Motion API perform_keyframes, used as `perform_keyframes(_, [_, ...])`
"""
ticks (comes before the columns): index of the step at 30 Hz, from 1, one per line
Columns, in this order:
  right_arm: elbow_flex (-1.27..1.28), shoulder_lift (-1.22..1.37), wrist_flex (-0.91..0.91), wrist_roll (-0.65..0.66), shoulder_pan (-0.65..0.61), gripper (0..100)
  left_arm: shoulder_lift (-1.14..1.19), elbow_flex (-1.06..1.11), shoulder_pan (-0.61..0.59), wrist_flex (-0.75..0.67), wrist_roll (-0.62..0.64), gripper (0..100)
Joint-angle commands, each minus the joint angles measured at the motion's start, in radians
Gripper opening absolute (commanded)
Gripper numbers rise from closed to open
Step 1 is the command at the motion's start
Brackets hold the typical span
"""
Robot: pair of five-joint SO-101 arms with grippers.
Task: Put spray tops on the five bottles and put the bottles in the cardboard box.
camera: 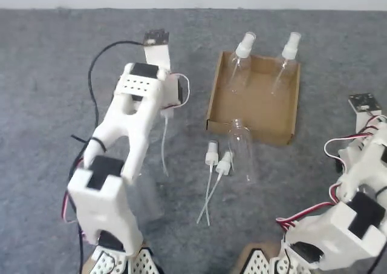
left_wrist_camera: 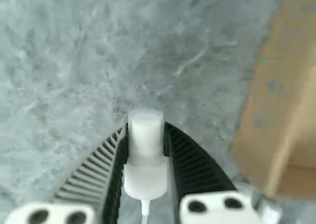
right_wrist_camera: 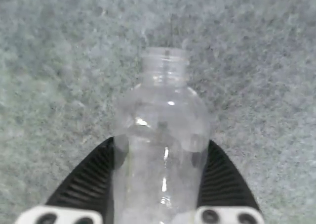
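We find the left gripper [left_wrist_camera: 145, 127] closed on a spray top [left_wrist_camera: 144, 150], with its ribbed fingers [left_wrist_camera: 190, 159] clamped on both sides of the white collar. In the high view this gripper is above the carpet beside the cardboard box [camera: 248, 130]. The dip tube [camera: 164, 150] sticks out sideways toward the near side of the table.

The right gripper [right_wrist_camera: 160, 146] is closed on an uncapped bottle [right_wrist_camera: 164, 105], with its fingers pressed against the clear body below the shoulder. The bottle's long axis runs up the wrist view, and the open neck is at the far end. We cannot tell how this axis is tilted relative to the table.

The right arm [camera: 363, 165] stands on the far side of the box from the left gripper, so the 2 held parts are well apart. In our judgement, the coming move depends on setting the tube tip in line with the neck and then feeding it in along the bottle's axis.

2 capped bottles [camera: 242, 65] lie inside the box. 1 loose bottle [camera: 242, 150] lies just outside its near wall, and 2 loose spray tops [camera: 213, 159] lie beside it.
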Motion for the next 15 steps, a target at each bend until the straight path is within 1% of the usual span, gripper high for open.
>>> perform_keyframes(1, [-0.008,-0.015,-0.016,-0.009,0.008,15.2,-0.204,-0.041,0.002,0.068,-0.064,3])
perform_keyframes(4, [-0.011,-0.019,-0.01,-0.011,0.002,15.6,-0.364,-0.041,0.005,0.16,-0.132,3])
perform_keyframes(7, [-0.012,-0.021,-0.01,-0.011,-0.007,15.9,-0.537,-0.036,0.005,0.241,-0.172,3])
perform_keyframes(9, [-0.012,-0.021,-0.005,-0.011,-0.019,20.0,-0.632,-0.033,0.005,0.299,-0.193,3])
perform_keyframes(11, [-0.011,-0.021,0.021,-0.009,-0.036,26.6,-0.703,-0.018,0.005,0.347,-0.221,3])
perform_keyframes(13, [-0.012,-0.021,0.051,-0.003,-0.053,31.9,-0.763,0.021,0.0,0.364,-0.245,3])
perform_keyframes(15, [-0.028,-0.021,0.068,-0.005,-0.076,34.2,-0.818,0.081,-0.002,0.361,-0.258,3])
